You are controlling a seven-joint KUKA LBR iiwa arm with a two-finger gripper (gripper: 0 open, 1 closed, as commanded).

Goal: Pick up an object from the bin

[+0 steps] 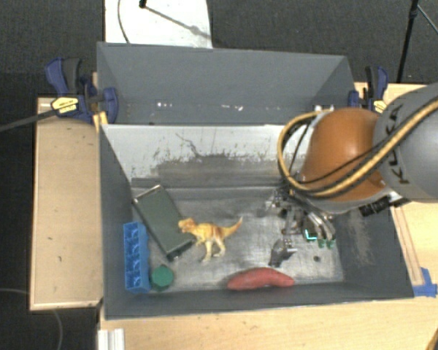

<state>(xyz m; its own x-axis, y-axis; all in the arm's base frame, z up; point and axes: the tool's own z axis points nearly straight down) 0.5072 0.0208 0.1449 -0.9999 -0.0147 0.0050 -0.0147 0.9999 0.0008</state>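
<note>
My gripper hangs low over the right half of the bin floor, just above and slightly right of a flat red oval thing that lies near the front wall. A yellow toy dinosaur stands on the floor to the gripper's left, well apart from it. Nothing shows between the fingers.
At the left of the bin lie a dark green-grey flat block, a blue studded brick along the left wall, and a small green round piece. The arm with its orange cover and cables reaches over the bin's right side.
</note>
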